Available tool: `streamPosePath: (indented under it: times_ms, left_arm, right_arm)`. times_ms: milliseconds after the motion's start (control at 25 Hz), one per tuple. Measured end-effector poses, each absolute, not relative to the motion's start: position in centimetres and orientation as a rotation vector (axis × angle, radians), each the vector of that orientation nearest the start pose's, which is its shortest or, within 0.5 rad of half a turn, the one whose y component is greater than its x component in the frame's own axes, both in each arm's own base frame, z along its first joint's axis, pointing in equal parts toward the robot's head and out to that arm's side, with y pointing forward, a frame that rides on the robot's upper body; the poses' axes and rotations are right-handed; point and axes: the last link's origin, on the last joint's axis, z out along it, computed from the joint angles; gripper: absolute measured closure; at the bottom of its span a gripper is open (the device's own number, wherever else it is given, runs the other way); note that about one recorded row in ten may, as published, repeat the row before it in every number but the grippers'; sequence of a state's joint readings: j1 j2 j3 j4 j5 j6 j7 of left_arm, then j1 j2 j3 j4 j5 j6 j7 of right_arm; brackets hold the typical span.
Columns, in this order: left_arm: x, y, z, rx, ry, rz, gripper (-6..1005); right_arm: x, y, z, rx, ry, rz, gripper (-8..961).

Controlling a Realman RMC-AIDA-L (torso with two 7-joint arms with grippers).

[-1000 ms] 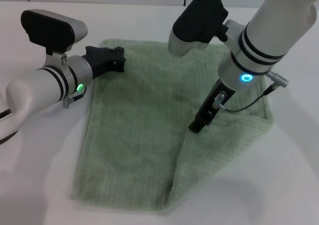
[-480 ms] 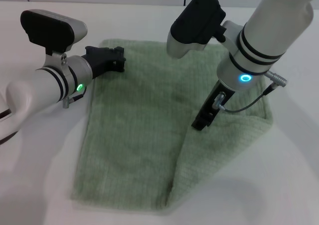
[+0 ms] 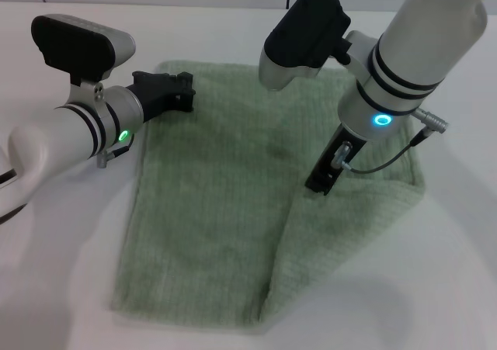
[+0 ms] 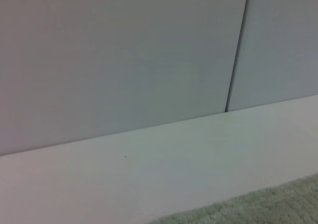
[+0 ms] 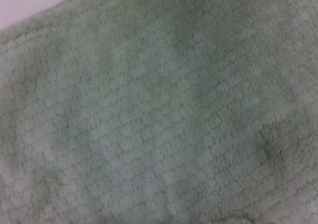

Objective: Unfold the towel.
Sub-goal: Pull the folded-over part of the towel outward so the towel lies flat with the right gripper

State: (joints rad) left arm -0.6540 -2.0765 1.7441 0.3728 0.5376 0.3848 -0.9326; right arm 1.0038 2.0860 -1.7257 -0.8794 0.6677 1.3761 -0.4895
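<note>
The pale green towel [image 3: 210,202] lies on the white table in the head view. Its right part is doubled over, with a fold edge running from the near edge up to my right gripper. My right gripper [image 3: 320,183] points down at the top of that fold, closing on the towel's edge. The right wrist view shows mostly the towel's ribbed cloth [image 5: 159,114]. My left gripper [image 3: 177,92] lies low at the towel's far left corner. The left wrist view shows a strip of towel [image 4: 258,209] below the wall.
The white table [image 3: 62,272] surrounds the towel on all sides. A grey panelled wall [image 4: 124,60] stands behind the table. A cable [image 3: 388,160] hangs from my right wrist above the towel's right side.
My right gripper has stayed in place while closing further. The left arm has not moved.
</note>
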Motion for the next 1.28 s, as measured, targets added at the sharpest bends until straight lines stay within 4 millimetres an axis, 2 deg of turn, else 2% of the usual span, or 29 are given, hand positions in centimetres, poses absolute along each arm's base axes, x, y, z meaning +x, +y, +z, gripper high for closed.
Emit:
streamPosePath:
  times_ms: [240, 400, 760, 880, 1000, 1280]
  left_arm:
    - [-27.0, 40.8, -7.9, -2.111, -0.819, -0.337, 1001]
    - [-27.0, 40.8, -7.9, -2.111, -0.82, -0.337, 1001]
    - [-27.0, 40.8, -7.9, -2.112, -0.819, -0.341, 1001]
    - [-27.0, 40.8, -7.9, -2.112, -0.819, -0.341, 1001]
    - [-26.9, 40.8, -7.9, -2.111, -0.82, -0.345, 1001]
    - [-26.9, 40.8, -7.9, -2.11, -0.821, -0.348, 1001]
  right_arm:
    - [11.6, 36.8, -9.1, -2.758, 0.625, -0.857, 872]
    - [10.3, 36.2, -8.6, -2.788, 0.566, -0.884, 901]
    - [7.2, 33.4, -6.9, -2.885, 0.432, -0.995, 920]
    - [6.7, 32.7, -6.8, -2.917, 0.425, -1.023, 919]
    - [6.6, 32.2, -6.7, -2.931, 0.414, -1.073, 918]
    - [7.7, 31.2, -7.4, -2.909, 0.386, -1.265, 917]
